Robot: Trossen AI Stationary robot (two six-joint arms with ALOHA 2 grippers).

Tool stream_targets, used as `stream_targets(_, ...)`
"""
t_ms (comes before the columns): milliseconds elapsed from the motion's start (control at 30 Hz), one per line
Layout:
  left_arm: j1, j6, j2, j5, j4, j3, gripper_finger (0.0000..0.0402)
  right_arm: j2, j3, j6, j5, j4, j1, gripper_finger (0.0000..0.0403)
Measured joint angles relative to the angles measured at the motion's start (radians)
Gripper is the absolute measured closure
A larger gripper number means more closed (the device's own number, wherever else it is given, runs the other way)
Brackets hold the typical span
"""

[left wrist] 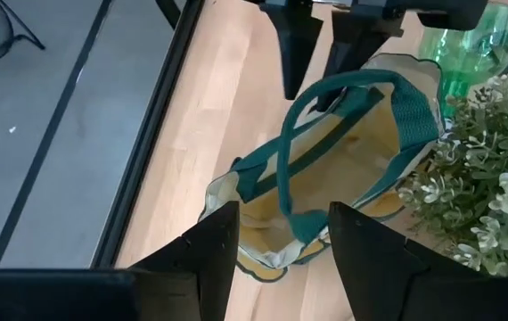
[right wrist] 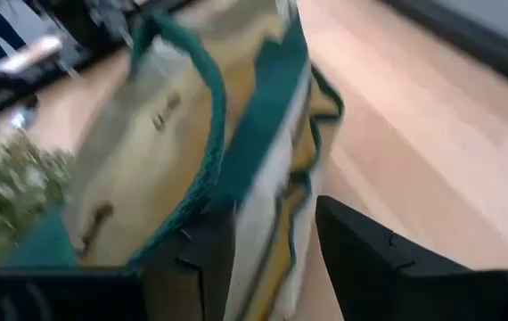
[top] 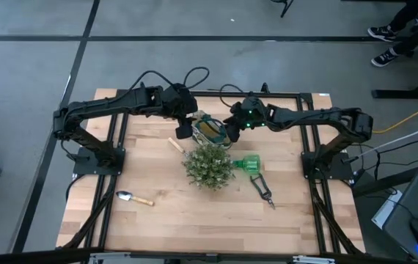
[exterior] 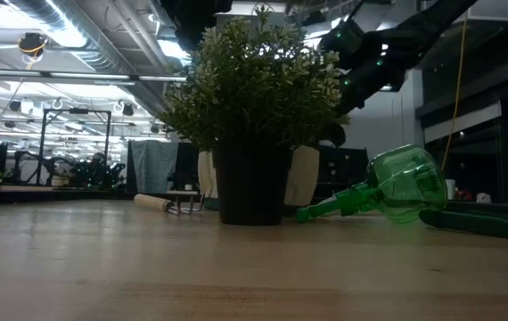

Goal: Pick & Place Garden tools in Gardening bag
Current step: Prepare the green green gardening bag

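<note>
The cream gardening bag [top: 210,129] with green trim stands open at the table's far middle, behind the bushy plant [top: 209,166]. My left gripper [top: 185,131] is open at the bag's left end, with the end rim [left wrist: 272,254] below its fingers. My right gripper [top: 232,132] is open at the bag's right end. The green plastic tool [top: 249,163] and the dark shears [top: 265,190] lie right of the plant. The trowel [top: 134,198] lies near left. The short wooden piece [top: 174,144] lies left of the plant. My left gripper comes at the bag's left end from above, slanting; whether its fingers [left wrist: 214,245] touch the rim I cannot tell. My right gripper has one finger inside the bag and one outside its right-end wall [right wrist: 272,223]; whether they touch the wall I cannot tell.
The plant in its dark pot [exterior: 252,183] stands close in front of the bag. A black frame [top: 114,125] runs along the table's left, far and right sides. Bare wood [top: 209,220] lies toward the near edge.
</note>
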Motion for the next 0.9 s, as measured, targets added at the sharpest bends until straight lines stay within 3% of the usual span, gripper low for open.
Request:
stream_targets(100, 0.0, 0.0, 0.0, 0.0, -0.004, 0.0, 0.0233, 0.0, 0.0, 0.004, -0.021, 0.083, 0.0, 0.0243)
stream_targets(300, 0.0, 0.0, 0.001, 0.001, -0.006, 0.0, 0.0233, 0.0, 0.0, 0.011, -0.186, 0.256, 0.006, 0.0243)
stream_targets(667, -0.001, -0.029, 0.046, 0.015, 0.107, 0.0, 0.0233, -0.001, 0.0, 0.007, -0.191, 0.314, 0.07, 0.0243)
stream_targets(900, -0.001, -0.033, 0.111, 0.166, 0.131, 0.0, 0.0233, -0.001, 0.0, 0.0, -0.191, 0.313, 0.103, 0.0243)
